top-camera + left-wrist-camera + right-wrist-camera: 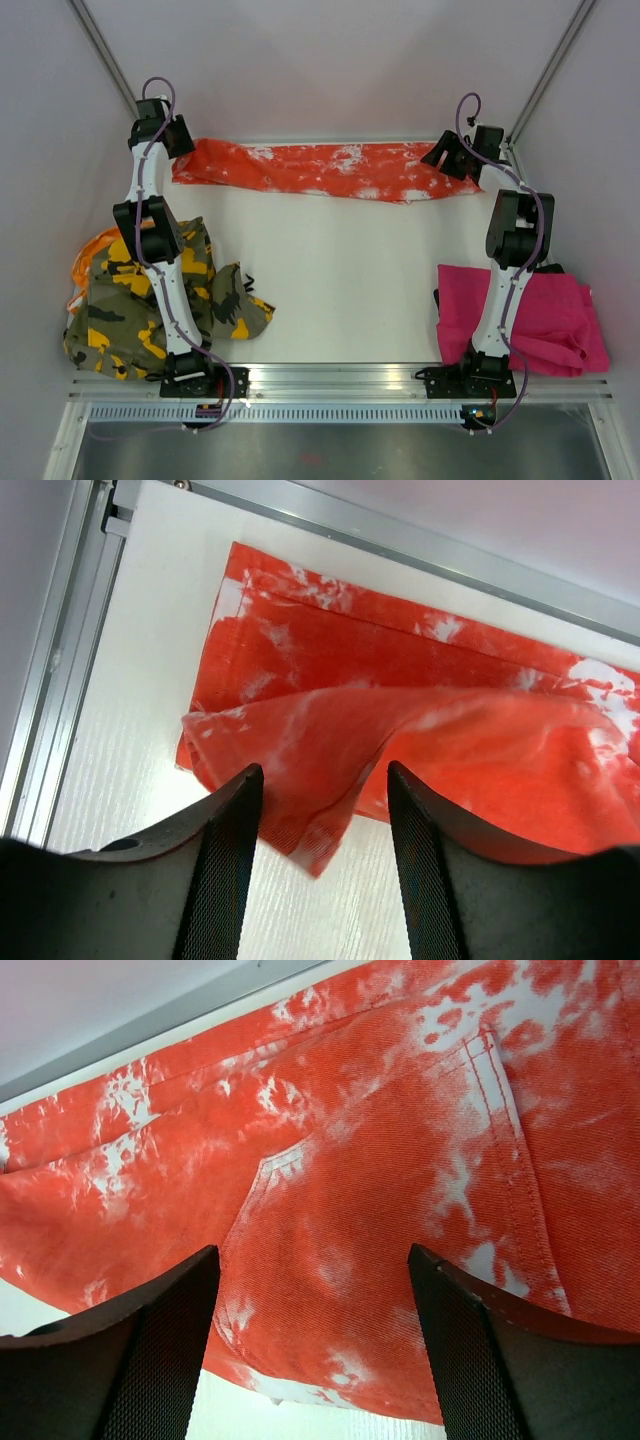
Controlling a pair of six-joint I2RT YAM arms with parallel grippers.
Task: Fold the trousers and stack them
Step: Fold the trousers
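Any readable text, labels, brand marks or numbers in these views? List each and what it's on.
None readable in any view.
orange-red trousers: white splatter print only, no tag showing.
camouflage trousers, pink trousers: no label or lettering visible.
left arm base, right arm base: any markings too small to read.

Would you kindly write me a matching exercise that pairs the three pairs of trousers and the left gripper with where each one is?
Column one:
1. orange-red trousers
2. camouflage trousers
3. pink trousers
4. left gripper

Column two:
A. heaped at the near right
B. stretched along the far edge
C. open, above the left end of the splattered cloth
D. heaped at the near left

Pairs: 1-B, 2-D, 3-A, 4-C
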